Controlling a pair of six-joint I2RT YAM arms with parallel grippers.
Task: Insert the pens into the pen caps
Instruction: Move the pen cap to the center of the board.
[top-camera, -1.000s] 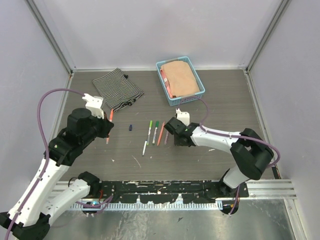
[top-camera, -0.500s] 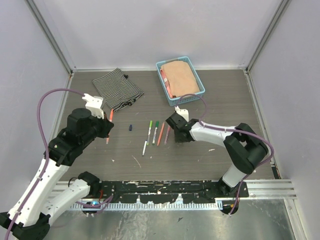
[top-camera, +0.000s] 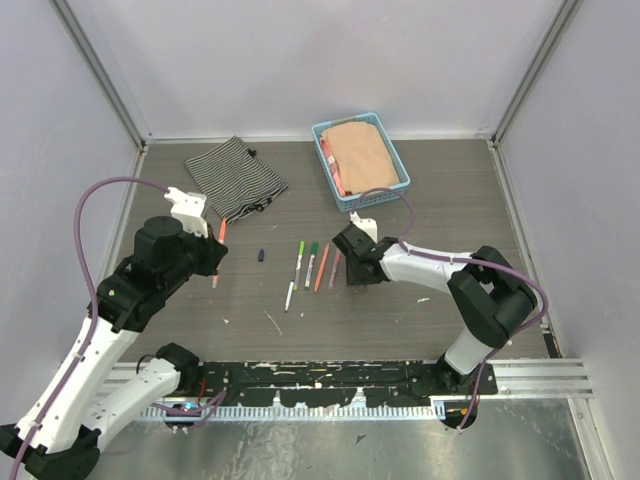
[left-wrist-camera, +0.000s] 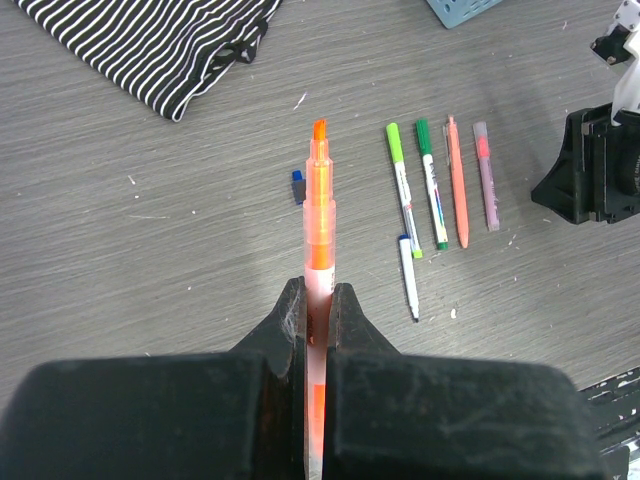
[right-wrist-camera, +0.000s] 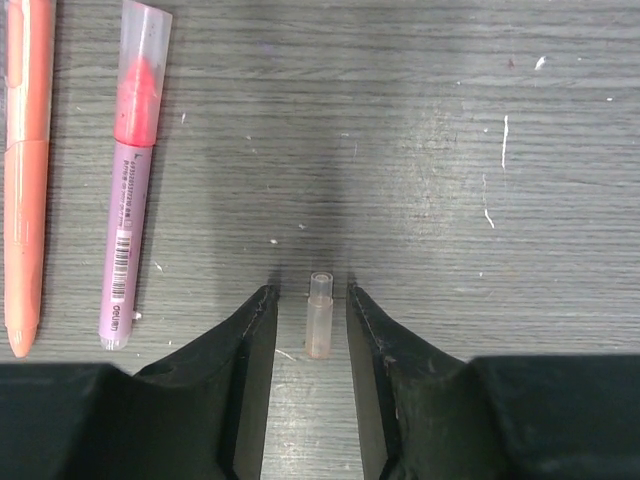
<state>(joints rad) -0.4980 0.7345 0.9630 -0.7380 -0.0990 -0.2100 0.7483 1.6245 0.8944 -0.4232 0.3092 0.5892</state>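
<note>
- The left gripper (left-wrist-camera: 318, 292) is clamped on the orange pen (left-wrist-camera: 320, 195), whose tip points ahead of the fingers.
- The right gripper (right-wrist-camera: 308, 295) is slightly parted; the pale cap (right-wrist-camera: 319, 322) lies between its jaws, seemingly untouched.
- The pink pen (right-wrist-camera: 133, 170) lies to its left.

Pens (top-camera: 321, 268) lie side by side on the counter (top-camera: 450, 210); a cap (top-camera: 261, 256) lies left of them, a basket (top-camera: 372, 197) behind them.

L gripper (left-wrist-camera: 318, 292) clamped tight; R gripper (right-wrist-camera: 311, 298) jaws apart, pointing down
</note>
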